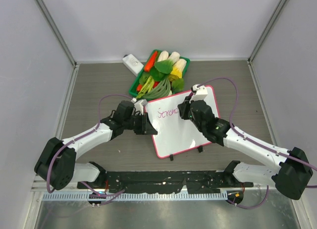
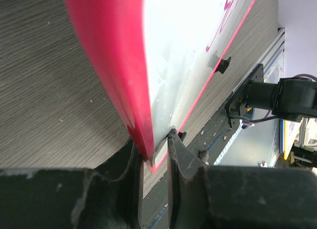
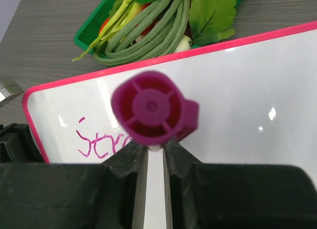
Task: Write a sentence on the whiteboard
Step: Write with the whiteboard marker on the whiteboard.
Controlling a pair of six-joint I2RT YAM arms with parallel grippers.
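The whiteboard with a pink-red rim lies mid-table, tilted. Magenta letters reading roughly "Stron" run along its upper left; in the right wrist view the letters read "Str" before the marker hides the rest. My left gripper is shut on the board's left edge; in its wrist view its fingers pinch the red rim. My right gripper is shut on a magenta marker, held upright over the board at the end of the letters; its tip is hidden.
A green basket of vegetables stands just behind the board, with long beans close to its far rim. A small white block lies left of the basket. Grey walls close the table's left, back and right.
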